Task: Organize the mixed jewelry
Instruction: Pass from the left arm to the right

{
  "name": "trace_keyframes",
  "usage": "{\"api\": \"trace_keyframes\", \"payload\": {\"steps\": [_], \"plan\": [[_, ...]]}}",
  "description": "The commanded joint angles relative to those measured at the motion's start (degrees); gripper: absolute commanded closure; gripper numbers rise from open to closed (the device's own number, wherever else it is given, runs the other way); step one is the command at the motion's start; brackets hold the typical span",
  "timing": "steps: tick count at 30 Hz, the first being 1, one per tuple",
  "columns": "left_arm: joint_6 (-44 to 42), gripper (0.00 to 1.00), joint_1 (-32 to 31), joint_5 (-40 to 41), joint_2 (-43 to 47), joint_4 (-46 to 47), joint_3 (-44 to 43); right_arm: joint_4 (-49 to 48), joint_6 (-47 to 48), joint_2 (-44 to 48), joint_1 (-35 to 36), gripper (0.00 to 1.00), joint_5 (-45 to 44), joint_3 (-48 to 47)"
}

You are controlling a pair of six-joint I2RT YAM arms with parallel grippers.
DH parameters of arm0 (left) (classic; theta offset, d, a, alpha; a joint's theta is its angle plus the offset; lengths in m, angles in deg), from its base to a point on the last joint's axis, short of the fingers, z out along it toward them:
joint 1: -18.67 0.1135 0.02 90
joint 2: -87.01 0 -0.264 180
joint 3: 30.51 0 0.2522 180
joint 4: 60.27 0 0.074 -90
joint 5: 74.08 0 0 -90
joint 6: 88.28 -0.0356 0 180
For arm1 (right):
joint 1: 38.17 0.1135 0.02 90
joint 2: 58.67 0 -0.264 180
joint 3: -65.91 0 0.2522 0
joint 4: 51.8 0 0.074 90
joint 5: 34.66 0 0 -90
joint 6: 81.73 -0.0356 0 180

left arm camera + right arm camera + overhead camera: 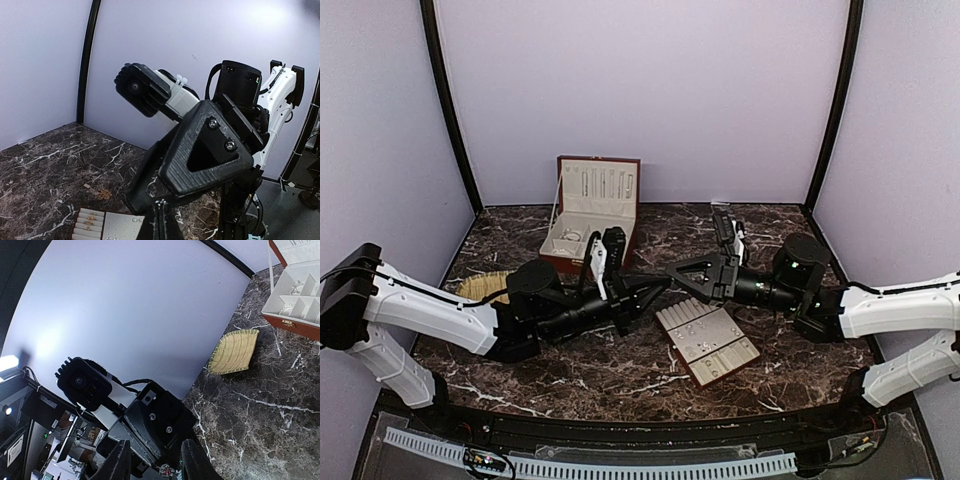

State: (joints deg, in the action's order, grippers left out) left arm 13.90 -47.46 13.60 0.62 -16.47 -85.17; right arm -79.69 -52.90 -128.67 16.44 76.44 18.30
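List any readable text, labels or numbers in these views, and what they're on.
Nothing can be read in any view.
Card inside the red-brown box lid: rows of print, too small to read.
Arms, slotted tray: no lettering visible.

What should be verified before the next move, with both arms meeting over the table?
1. Red-brown box lid open: ok.
2. Slotted tray lying flat and uncovered: ok.
3. Right gripper jaws apart: ok.
4. Left gripper holding a jewelry piece: cannot tell, its jaws sit at the frame edge.
5. Grippers clear of each other: cannot tell; they meet nose to nose.
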Motion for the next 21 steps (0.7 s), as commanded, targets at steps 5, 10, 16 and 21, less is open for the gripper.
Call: {"api": "trace_keyframes", "payload": {"steps": [5,10,16,21], "plan": [[-2.32,1.00,-0.14,0.81,0.08,-1.65,-1.24,3.01,1.44,1.97,0.50,0.65,-1.58,-1.61],[-2.15,1.00,-0.19,1.41,0.03,-0.09,-0.87,3.93,1.48,1.89,0.47,0.62,-2.13,-1.26],[-1.43,1.00,-0.20,1.62,0.42,0.28,-0.90,2.99,1.57,2.05,0.50,0.53,-2.31,-0.71],[-1.99,1.00,-0.19,3.71,0.32,-0.27,-0.59,2.95,1.15,1.88,0.50,0.55,-1.87,-0.78]]}}
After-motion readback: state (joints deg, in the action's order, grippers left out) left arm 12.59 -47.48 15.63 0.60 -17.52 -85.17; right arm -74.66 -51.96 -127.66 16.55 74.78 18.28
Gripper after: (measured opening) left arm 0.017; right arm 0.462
